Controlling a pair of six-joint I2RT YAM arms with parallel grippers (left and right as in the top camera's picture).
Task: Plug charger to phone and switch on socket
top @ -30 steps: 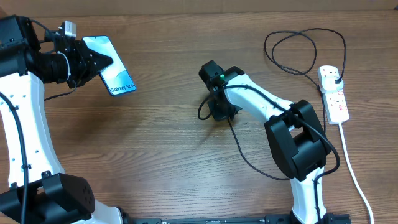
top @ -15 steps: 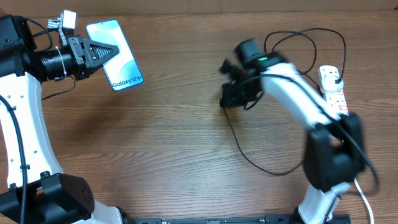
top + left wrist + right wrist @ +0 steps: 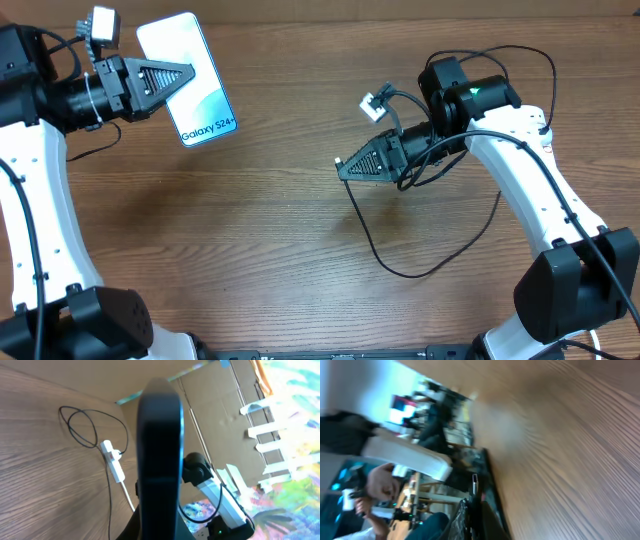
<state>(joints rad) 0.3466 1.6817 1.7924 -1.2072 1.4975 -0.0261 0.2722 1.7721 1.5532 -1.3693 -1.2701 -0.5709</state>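
Note:
The phone (image 3: 195, 85), its light-blue screen lit, is held off the table at the far left, with my left gripper (image 3: 178, 78) shut on its left edge. In the left wrist view the phone (image 3: 160, 455) shows edge-on as a dark bar rising from the gripper (image 3: 160, 532). My right gripper (image 3: 345, 166) points left toward the phone and is shut on the charger's connector end, whose metal tip (image 3: 474, 481) pokes out between the fingers (image 3: 487, 520). The thin black cable (image 3: 372, 240) hangs from it and loops over the table. The white socket (image 3: 114, 461) lies at the far right, with a white plug in it.
The socket's thick white cord (image 3: 126, 500) runs toward the table's front edge. A loop of black cable (image 3: 490, 58) lies at the back right. In the overhead view my right arm (image 3: 520, 160) covers most of the socket. The table's back edge is close behind the phone.
My right gripper rose from the table's middle and turned to point left, carrying the connector end. My left gripper lifted and turned the phone slightly.

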